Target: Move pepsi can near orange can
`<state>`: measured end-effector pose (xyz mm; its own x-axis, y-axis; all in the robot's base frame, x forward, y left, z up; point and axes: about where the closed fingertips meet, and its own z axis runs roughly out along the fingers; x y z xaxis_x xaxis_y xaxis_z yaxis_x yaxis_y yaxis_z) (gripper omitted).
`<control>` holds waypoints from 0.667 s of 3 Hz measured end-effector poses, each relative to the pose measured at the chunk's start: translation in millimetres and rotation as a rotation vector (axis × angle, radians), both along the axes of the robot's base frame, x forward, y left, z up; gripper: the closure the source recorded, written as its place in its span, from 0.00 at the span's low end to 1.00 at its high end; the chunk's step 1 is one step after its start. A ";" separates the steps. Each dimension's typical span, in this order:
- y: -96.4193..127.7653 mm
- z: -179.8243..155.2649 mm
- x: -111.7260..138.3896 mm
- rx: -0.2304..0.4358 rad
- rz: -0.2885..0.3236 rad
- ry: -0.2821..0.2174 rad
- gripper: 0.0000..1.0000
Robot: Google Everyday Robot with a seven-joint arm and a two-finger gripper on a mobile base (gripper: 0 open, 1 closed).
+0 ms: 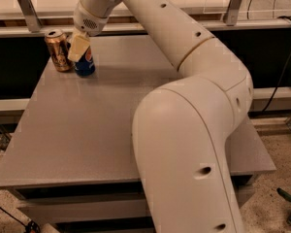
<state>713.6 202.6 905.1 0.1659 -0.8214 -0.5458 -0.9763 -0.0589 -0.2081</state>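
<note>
While the pepsi can (86,66) stands upright at the far left of the table (111,130), just right of the orange can (57,50) and nearly touching it, the gripper (79,48) sits down over its top. Can't tell if it's actually gripping.

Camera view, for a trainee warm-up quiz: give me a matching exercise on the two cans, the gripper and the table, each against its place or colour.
1 pepsi can
2 orange can
3 gripper
4 table

A grey, bearing both cans
B gold, near the far left corner
C dark blue, just right of the other can
D low over the blue can, at the arm's end

Pairs: 1-C, 2-B, 3-D, 4-A
</note>
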 end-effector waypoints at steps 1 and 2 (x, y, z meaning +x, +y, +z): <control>1.6 -1.7 0.0 -0.001 0.002 0.003 0.17; 1.6 -0.9 0.0 -0.001 0.002 0.003 0.00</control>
<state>713.5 204.3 904.2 0.1661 -0.8216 -0.5454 -0.9768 -0.0611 -0.2055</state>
